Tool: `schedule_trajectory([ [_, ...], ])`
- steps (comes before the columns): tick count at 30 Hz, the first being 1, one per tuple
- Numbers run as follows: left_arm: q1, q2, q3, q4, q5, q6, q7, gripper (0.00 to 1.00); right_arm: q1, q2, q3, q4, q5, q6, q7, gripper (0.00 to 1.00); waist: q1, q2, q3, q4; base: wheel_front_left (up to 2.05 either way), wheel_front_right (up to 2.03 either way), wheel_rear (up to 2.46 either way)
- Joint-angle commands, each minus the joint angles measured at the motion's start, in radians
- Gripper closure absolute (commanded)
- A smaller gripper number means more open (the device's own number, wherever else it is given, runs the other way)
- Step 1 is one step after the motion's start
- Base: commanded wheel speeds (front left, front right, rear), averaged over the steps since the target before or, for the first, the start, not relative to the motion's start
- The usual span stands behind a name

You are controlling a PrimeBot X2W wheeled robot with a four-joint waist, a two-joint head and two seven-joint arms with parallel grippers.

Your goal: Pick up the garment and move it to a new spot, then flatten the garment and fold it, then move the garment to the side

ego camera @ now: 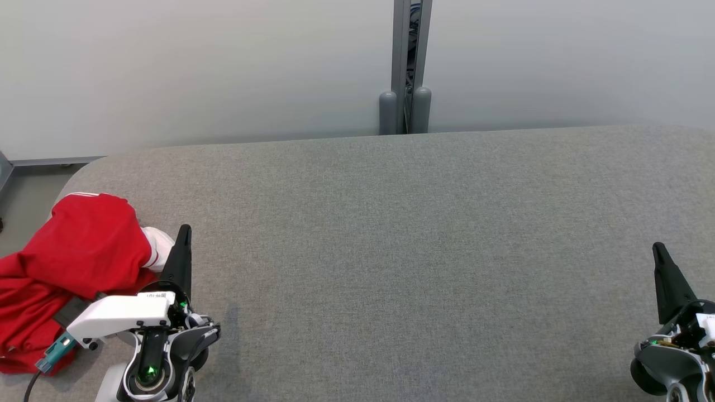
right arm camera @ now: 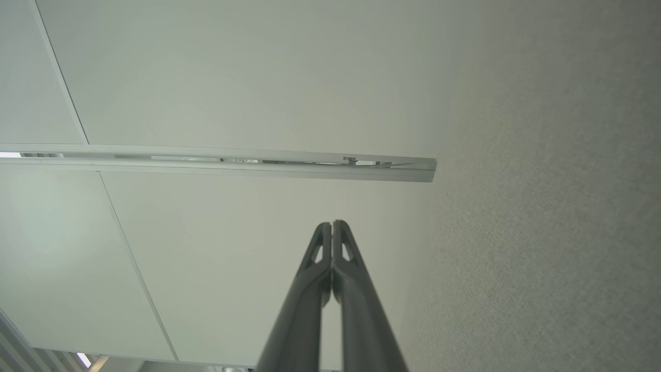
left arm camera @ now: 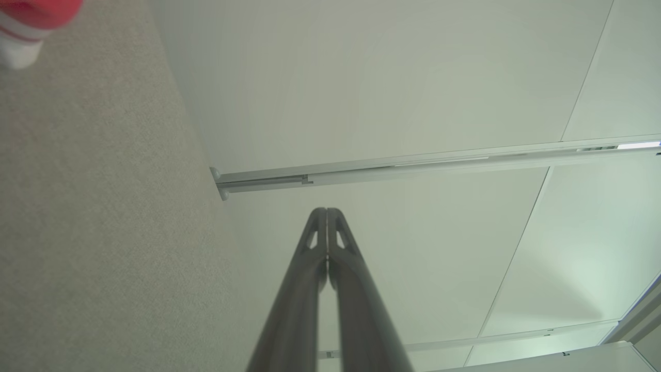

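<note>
The crumpled red fabric garment with white-striped cuff (ego camera: 84,245) lies heaped on the grey cloth-covered counter (ego camera: 391,251), just left of the left fingers (ego camera: 181,259), which are pressed together and empty. The right fingers (ego camera: 667,279), well away from it, are likewise pressed together.

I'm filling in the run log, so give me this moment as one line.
stage: pickup not begun | garment: red, crumpled, left end of table | left gripper: shut, empty, beside garment | right gripper: shut, empty
</note>
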Motion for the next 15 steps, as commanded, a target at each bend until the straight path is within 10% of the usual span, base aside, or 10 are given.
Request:
schedule_trajectory([
  [1,-0.018,0.006,0.002,-0.002,-0.003,-0.004,-0.001,1.0,-0.007,-0.005,-0.004,-0.001,-0.001,0.0,0.007,1.0,0.0,0.0,0.0,0.0,0.0,0.0,0.0],
  [13,-0.018,0.006,0.002,-0.002,-0.003,-0.004,-0.001,1.0,-0.007,-0.005,-0.004,-0.001,-0.001,0.0,0.007,1.0,0.0,0.0,0.0,0.0,0.0,0.0,0.0],
  [14,0.002,0.0,0.0,0.002,0.0,0.0,0.0,0.0,0.001,0.001,0.001,0.003,0.0,0.0,0.0,0.0,0.0,0.0,0.0,0.0,0.0,0.0,0.0],
  [15,0.01,-0.002,-0.001,0.008,0.0,0.0,0.0,0.0,0.005,0.005,0.002,0.01,0.0,0.0,-0.001,0.0,0.0,0.0,0.0,0.0,0.0,0.0,0.0],
])
